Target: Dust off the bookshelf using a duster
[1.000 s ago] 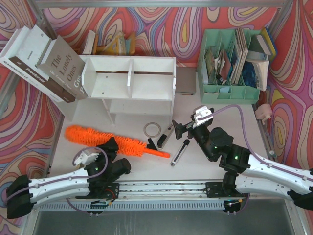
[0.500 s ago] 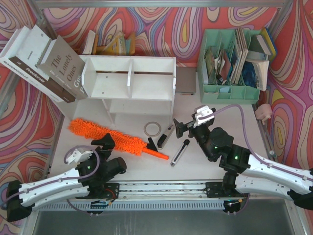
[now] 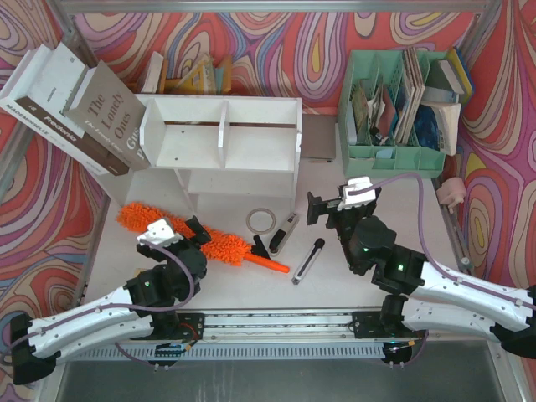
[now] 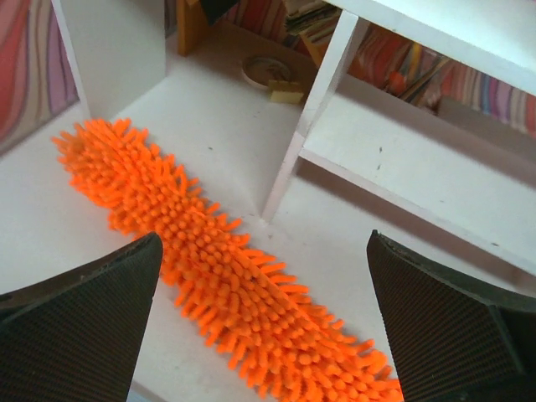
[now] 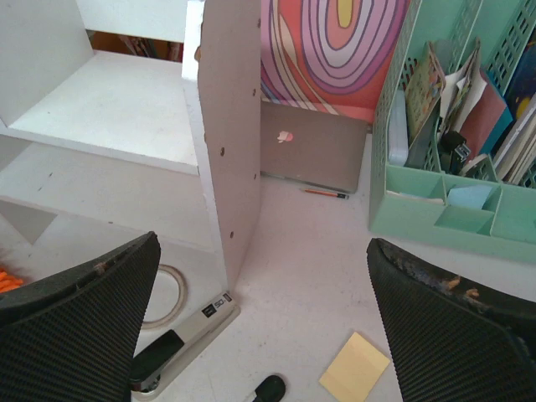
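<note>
1. Judging progress first: the task looks barely begun, since the duster [image 3: 224, 245] lies flat on the counter [image 3: 243, 282] and no pincer holds it.
2. The duster rests just in front of the bookshelf [image 3: 222, 138], slanting from the shelf's left foot down toward the middle of the counter. Its thin handle points at a black-capped pen.
3. The left pincer [image 3: 194, 234] is spread wide and grasps nothing. In the left wrist view its jaws stand either side of the fluffy head, with orange fibres filling the gap between them. How high it sits above the fibres I cannot tell.
4. The right pincer [image 3: 316, 208] is likewise released and empty. It faces the shelf's right side panel, well apart from the duster.
5. Both tiers of the bookshelf show bare white boards. Whether any dust lies on them is too fine to see.
6. Done so far, in my reading: only the left arm lining up over the head.
7. Left to do: clamp the duster, probably better nearer the handle, lift it, and sweep both tiers, the divider and the side panels.
</note>
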`<state>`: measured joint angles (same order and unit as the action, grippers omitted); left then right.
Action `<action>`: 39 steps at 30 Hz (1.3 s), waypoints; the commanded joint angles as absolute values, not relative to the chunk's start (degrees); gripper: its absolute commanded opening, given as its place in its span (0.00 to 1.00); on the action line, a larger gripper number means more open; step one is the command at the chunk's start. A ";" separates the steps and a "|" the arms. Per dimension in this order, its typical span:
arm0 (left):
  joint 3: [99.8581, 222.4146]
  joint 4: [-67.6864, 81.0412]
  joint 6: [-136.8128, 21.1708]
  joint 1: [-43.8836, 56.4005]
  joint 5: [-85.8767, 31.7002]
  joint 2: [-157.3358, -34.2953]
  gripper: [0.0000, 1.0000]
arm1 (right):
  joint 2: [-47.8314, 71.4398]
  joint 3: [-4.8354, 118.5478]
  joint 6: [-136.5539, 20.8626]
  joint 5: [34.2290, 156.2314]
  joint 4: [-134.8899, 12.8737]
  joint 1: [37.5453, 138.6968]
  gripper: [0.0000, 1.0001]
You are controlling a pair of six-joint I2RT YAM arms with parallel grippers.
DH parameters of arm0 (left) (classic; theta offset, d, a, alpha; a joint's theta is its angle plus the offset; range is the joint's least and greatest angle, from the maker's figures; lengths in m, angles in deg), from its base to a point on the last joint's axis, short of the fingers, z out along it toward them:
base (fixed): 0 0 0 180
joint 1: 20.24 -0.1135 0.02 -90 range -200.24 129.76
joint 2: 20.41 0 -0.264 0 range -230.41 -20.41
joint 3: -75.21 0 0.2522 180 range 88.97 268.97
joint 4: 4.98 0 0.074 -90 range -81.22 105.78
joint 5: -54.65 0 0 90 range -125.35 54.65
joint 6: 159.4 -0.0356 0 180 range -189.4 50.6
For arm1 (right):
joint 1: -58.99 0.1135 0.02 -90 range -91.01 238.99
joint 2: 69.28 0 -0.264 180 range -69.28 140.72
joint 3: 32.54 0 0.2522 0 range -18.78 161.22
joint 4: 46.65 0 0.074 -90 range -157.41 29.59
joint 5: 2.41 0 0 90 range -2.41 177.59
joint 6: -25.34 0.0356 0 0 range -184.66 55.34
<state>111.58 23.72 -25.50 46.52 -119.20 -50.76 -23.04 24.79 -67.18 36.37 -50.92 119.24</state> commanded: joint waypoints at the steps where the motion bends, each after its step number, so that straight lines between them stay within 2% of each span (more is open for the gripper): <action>1: 110.46 5.93 -57.47 42.69 -113.10 -50.32 0.98 | -20.20 27.95 -63.52 34.49 -53.56 118.46 0.99; 8: 111.31 8.80 -61.55 28.39 -98.32 -53.14 0.99 | -16.23 30.86 -56.97 35.59 -59.59 114.83 0.99; 13: 106.08 -1.71 -69.04 20.60 -93.44 -53.88 0.99 | -15.72 31.25 -52.17 37.77 -63.18 109.21 0.99; 18: 102.68 -4.71 -68.72 9.66 -85.34 -53.13 0.98 | -15.59 30.52 -49.30 39.72 -65.29 101.35 0.99; 22: 99.86 -11.22 -67.98 4.31 -83.35 -55.57 0.98 | -14.98 29.71 -48.49 42.69 -65.44 95.27 0.99; 30: 98.78 -25.44 -68.50 -4.83 -73.84 -72.41 0.98 | -13.67 28.08 -47.09 45.05 -64.14 87.33 0.99; 39: 99.94 -42.96 -67.46 -13.33 -61.81 -90.00 0.98 | -10.99 28.69 -46.78 43.25 -63.70 84.61 0.99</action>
